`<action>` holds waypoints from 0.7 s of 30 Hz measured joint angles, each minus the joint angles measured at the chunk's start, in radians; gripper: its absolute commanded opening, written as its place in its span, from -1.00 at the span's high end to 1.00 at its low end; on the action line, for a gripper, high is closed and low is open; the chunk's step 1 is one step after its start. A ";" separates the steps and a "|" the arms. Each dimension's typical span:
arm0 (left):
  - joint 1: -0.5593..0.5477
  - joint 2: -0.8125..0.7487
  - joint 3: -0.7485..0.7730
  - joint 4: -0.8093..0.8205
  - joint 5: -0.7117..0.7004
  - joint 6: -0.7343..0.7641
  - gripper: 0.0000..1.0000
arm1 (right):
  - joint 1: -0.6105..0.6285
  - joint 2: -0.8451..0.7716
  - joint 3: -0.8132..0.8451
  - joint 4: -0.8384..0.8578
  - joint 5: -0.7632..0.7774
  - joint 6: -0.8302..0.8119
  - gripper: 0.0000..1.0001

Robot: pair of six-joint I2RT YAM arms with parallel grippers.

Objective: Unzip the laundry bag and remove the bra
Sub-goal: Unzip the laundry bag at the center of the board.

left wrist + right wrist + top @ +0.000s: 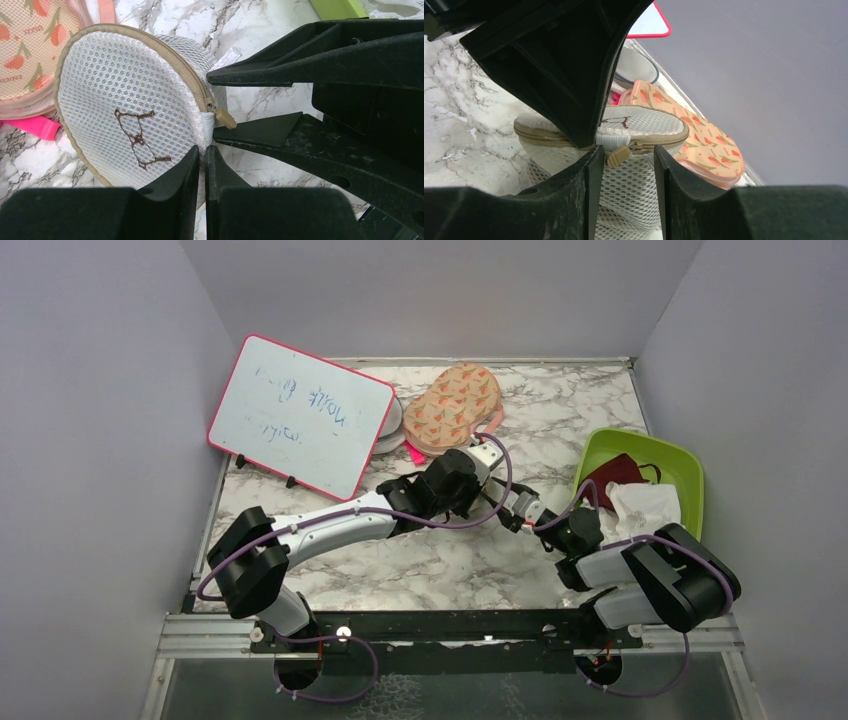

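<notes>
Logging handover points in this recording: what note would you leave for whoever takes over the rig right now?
Left gripper: shut on the bag, pinching mesh beside the zip end.
Right gripper: open, fingers either side of the pull, not gripping.
Bag is beside the peach case, zip shut; bra not visible.
Done: bag held, pull lined up.
To do: clamp the pull, run the zip round, take out the bra.

I see a grey-veined white marble desk (450,565) boxed by plain lavender-grey walls (440,290); the lighting seems even.
</notes>
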 measured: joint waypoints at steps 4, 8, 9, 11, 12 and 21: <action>0.001 0.000 0.000 0.002 0.007 0.000 1.00 | 0.001 0.000 -0.001 0.006 0.018 -0.003 0.30; 0.001 0.000 0.000 0.008 0.008 0.000 1.00 | 0.001 -0.003 -0.001 0.006 0.024 -0.003 0.40; 0.001 0.000 0.000 0.008 0.008 0.000 1.00 | 0.001 -0.003 -0.001 0.006 0.024 -0.003 0.42; 0.002 0.001 0.002 0.010 0.008 0.000 1.00 | 0.002 -0.004 -0.001 0.006 0.025 -0.004 0.44; 0.002 0.001 0.003 0.010 0.008 0.000 1.00 | 0.003 -0.004 -0.002 0.006 0.027 -0.004 0.46; 0.002 0.003 0.004 0.010 0.010 0.000 1.00 | 0.005 -0.031 -0.019 0.006 0.068 -0.009 0.59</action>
